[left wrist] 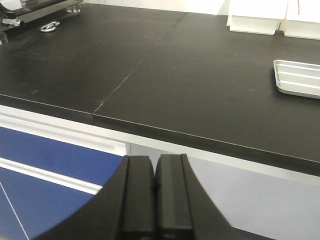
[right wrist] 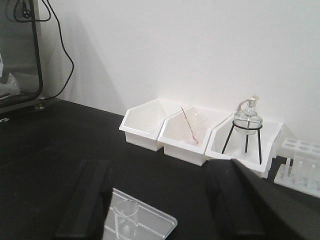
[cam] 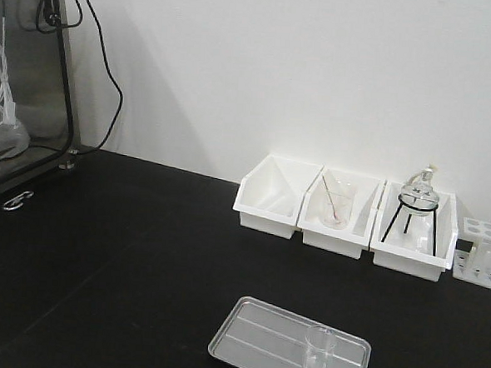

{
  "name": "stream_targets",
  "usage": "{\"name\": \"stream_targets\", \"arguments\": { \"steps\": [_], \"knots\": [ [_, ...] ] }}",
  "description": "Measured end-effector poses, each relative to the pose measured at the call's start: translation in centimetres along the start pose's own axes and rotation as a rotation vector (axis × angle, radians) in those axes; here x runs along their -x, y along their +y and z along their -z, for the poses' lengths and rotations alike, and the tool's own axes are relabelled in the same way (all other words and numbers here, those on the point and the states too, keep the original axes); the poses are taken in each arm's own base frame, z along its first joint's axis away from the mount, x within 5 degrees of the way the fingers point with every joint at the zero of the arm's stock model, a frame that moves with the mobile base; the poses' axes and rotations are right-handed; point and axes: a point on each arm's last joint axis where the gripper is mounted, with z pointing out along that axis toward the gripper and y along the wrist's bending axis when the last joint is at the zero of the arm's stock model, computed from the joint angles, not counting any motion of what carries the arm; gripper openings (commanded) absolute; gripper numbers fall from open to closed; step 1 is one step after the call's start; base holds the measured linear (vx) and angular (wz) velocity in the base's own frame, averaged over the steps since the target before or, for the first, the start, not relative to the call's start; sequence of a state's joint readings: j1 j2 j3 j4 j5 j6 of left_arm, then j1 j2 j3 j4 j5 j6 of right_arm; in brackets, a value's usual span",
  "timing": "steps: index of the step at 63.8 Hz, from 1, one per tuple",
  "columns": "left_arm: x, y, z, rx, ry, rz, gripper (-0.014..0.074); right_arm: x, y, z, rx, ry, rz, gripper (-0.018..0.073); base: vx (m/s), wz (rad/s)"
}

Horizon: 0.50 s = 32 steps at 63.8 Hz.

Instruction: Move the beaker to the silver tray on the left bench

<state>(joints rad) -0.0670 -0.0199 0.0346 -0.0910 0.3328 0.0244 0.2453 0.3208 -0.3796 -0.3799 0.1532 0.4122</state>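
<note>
One beaker (cam: pixel 320 352) upright on silver tray (cam: pixel 261 339), no legible writing

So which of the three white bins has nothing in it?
The leftmost white bin; the middle bin holds a beaker with a pinkish rod, the right bin a flask on a tripod.

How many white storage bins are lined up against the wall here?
3, in a row by the wall: the empty left bin, the middle bin holding a beaker with a pinkish rod, and the right bin holding a flask on a tripod. None appear hidden.
</note>
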Motion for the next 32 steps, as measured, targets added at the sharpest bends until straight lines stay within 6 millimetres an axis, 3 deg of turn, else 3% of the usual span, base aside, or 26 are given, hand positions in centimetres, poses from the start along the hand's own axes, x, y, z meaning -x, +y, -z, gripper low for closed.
{"name": "stream_targets", "arguments": {
  "steps": [10,17,22,32],
  "knots": [
    [0.0,0.0,0.0,0.000,0.000,0.000,0.0001,-3.8,-0.3,1.4,-0.020,-0.023,-0.029,0.0133,0.00,0.00],
    [0.0,0.0,0.0,0.000,0.000,0.000,0.0001,-8.2,-0.6,2.0,-0.051,-0.059,0.007,-0.0018,0.00,0.00],
    [0.0,0.0,0.0,0.000,0.000,0.000,0.0001,-9.8,-0.7,2.3,-0.077,-0.091,0.041,-0.0016,0.00,0.00],
    [0.0,0.0,0.0,0.000,0.000,-0.001,0.0001,-10.2,-0.9,2.4,-0.098,-0.064,0.136,-0.0015,0.00,0.00]
  ]
}}
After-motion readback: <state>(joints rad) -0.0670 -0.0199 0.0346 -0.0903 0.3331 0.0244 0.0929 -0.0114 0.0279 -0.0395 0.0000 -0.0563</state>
